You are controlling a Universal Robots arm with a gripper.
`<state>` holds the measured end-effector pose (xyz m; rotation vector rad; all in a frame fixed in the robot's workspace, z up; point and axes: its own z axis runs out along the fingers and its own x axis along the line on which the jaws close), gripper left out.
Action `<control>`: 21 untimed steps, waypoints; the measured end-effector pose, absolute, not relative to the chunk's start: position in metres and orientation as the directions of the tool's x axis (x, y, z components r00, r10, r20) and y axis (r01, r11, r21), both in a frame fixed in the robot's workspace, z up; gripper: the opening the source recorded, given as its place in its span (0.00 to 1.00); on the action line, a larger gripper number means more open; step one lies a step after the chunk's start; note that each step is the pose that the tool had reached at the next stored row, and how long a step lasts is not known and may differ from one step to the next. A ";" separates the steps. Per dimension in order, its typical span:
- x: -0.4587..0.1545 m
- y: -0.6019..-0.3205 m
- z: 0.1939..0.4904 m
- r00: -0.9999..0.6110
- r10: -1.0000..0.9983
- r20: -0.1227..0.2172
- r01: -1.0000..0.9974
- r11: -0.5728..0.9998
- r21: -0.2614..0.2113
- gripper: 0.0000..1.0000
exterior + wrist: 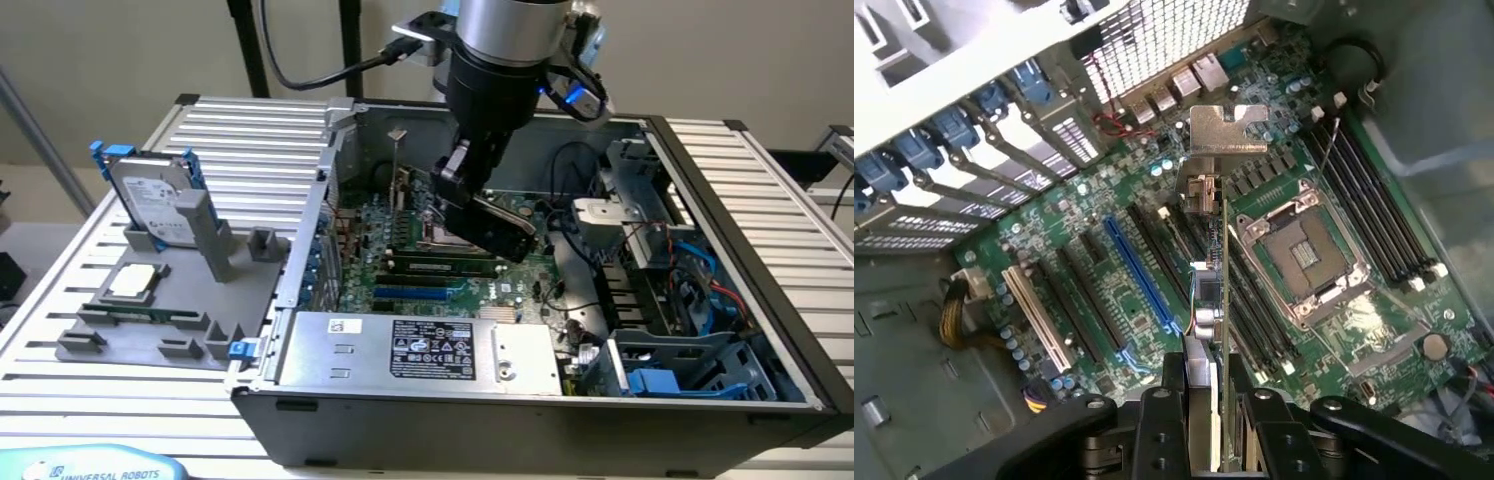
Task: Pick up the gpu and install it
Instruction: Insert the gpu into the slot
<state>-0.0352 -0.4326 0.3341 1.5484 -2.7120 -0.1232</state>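
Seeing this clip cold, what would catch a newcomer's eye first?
The gripper hangs inside the open computer case, shut on the gpu, which it holds on edge over the motherboard. Under the card in the wrist view lie a long blue slot and the empty CPU socket. At the exterior view's left, a hard drive with blue rails stands in a grey fixture.

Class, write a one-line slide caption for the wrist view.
Gripper holds the gpu edge-on over the motherboard.
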 end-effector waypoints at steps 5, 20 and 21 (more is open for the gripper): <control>-0.035 -0.433 0.330 -0.428 -0.903 -0.025 -0.902 0.425 0.076 0.27; -0.036 -0.433 0.313 -0.196 -0.980 -0.029 -0.979 0.194 0.063 0.27; -0.037 -0.433 0.312 -0.188 -0.982 -0.029 -0.981 0.186 0.060 0.27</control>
